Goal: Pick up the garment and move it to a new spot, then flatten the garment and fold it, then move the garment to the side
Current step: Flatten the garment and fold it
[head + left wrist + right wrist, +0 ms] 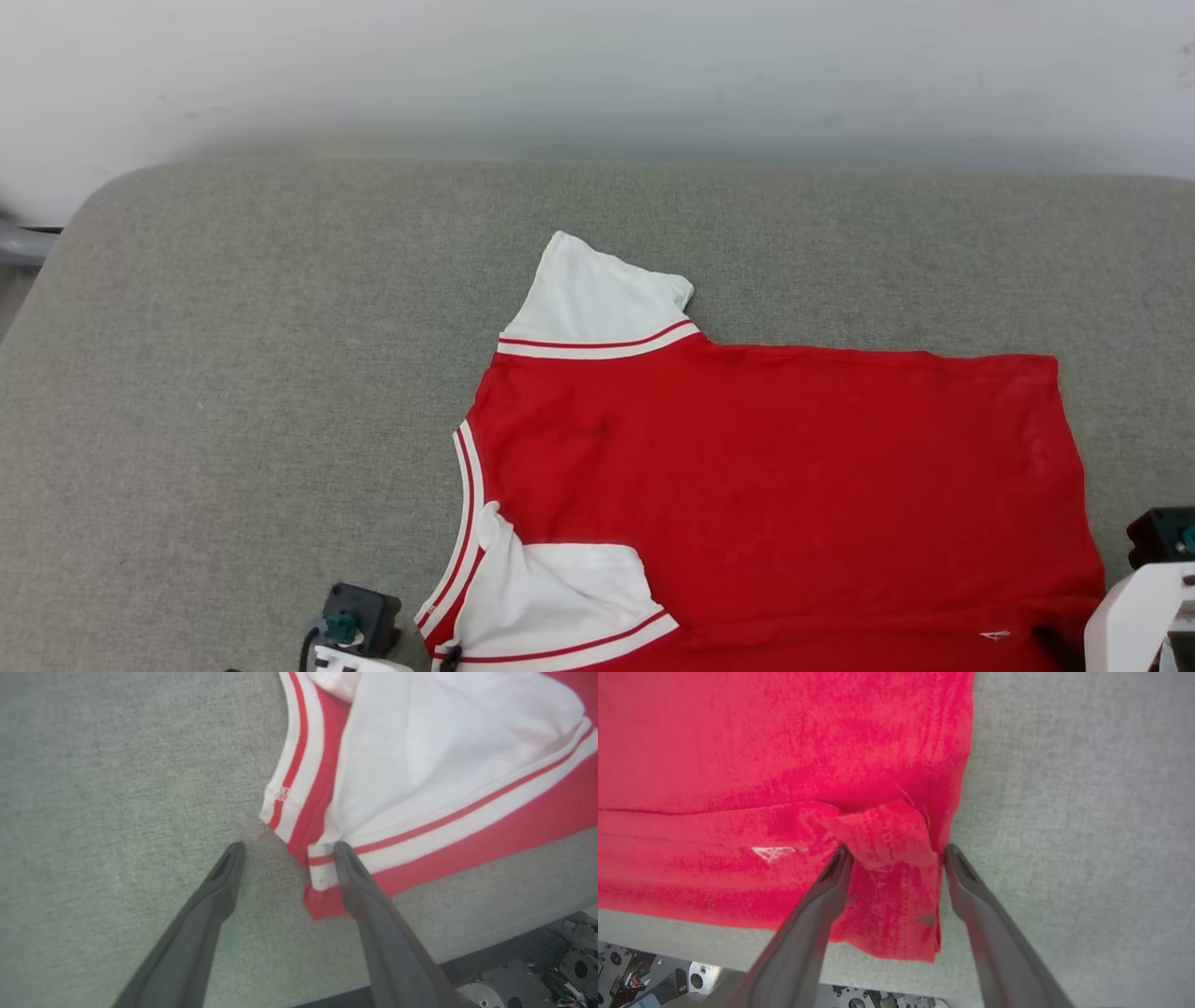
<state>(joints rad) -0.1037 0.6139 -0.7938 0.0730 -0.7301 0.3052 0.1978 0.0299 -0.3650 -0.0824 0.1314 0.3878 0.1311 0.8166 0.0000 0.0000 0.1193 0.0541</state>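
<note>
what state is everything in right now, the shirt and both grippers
garment: lying on the grey surface, plain red side up
near sleeve: folded in over the body
far sleeve: spread outward
hem corner: bunched up
left gripper: open, one finger against the sleeve trim
right gripper: open, fingers either side of the bunched hem corner

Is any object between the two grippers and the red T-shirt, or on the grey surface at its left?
Nothing visible does. The left gripper is open at a striped corner of the T-shirt, the right gripper open around a bunched hem fold. The grey surface to its left holds no obstacle.
</note>
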